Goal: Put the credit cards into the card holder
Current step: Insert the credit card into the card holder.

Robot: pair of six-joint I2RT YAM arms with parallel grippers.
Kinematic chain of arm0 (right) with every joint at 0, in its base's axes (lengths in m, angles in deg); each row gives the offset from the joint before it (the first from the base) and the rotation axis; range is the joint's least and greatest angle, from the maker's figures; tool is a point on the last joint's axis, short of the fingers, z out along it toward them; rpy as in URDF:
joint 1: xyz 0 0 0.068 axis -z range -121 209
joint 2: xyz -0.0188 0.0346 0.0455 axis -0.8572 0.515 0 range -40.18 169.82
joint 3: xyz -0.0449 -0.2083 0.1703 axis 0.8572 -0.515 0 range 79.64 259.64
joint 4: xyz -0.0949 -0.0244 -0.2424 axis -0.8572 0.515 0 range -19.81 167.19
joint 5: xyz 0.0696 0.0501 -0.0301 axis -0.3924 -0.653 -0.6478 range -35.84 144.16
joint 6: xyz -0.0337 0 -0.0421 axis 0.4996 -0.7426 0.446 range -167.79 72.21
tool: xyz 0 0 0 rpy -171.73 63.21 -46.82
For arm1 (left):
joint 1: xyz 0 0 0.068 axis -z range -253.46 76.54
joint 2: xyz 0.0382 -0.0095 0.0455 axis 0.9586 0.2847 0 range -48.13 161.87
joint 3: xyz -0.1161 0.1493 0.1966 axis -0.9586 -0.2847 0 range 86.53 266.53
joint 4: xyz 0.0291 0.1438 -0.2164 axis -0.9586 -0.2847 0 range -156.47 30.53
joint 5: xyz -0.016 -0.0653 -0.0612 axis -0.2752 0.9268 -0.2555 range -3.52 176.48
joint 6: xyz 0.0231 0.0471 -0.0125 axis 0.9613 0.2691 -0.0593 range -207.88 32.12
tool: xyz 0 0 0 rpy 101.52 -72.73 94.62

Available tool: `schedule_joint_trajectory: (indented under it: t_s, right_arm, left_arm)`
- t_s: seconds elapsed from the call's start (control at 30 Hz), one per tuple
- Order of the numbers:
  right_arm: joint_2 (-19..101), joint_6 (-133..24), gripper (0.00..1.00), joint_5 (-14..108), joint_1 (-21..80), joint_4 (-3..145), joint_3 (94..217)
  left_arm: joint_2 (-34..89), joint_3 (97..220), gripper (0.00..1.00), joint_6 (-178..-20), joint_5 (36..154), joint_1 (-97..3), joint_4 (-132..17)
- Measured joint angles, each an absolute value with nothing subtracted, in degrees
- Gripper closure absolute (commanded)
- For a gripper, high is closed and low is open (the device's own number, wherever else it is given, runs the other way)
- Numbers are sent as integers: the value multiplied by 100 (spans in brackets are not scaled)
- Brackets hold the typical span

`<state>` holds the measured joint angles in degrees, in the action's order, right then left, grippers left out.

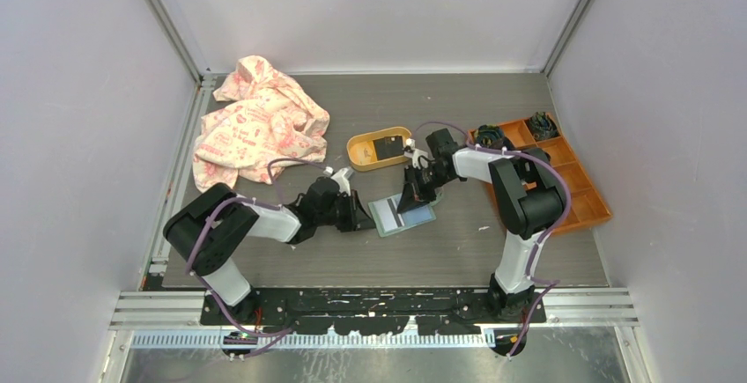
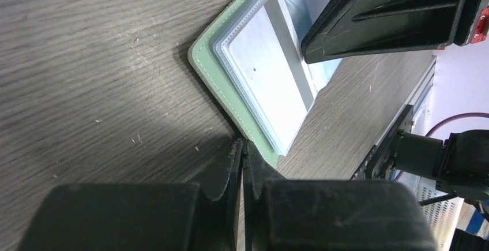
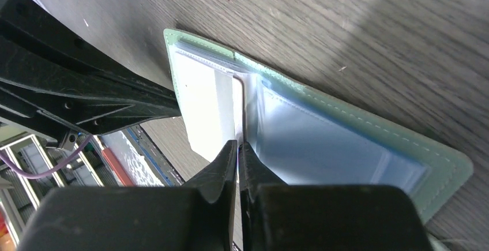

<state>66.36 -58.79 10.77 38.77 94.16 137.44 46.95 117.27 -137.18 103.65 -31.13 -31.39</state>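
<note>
The sage-green card holder (image 1: 403,216) lies open on the table between my two grippers, clear greyish pockets up. It also shows in the left wrist view (image 2: 214,75) and the right wrist view (image 3: 375,127). My left gripper (image 1: 362,217) is shut, its tips (image 2: 243,142) against the holder's near left edge. My right gripper (image 1: 414,200) is shut (image 3: 238,145), its tips at the inner edge of a white card (image 3: 238,107). This card (image 2: 262,81) sits in the left pocket. A black card (image 1: 386,147) lies in the yellow tray.
The yellow-orange oval tray (image 1: 359,150) stands just behind the holder. An orange compartment box (image 1: 577,191) with dark items is at the right. A crumpled pink-patterned cloth (image 1: 255,123) lies at the back left. Grey walls close in the table.
</note>
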Motion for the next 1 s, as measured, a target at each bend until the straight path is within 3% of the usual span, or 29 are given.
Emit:
schedule_joint_trajectory:
  t_s: [0.4, 1.0]
  right_arm:
    - [6105, -5036, 89, 1278, 3873, 10030, 13997]
    - [6662, -4957, 87, 1745, 3517, 10153, 14227]
  left_arm:
    - [4396, 11260, 94, -13952, 10131, -3076, -2820]
    - [4510, 11380, 93, -13965, 10168, -3072, -2840]
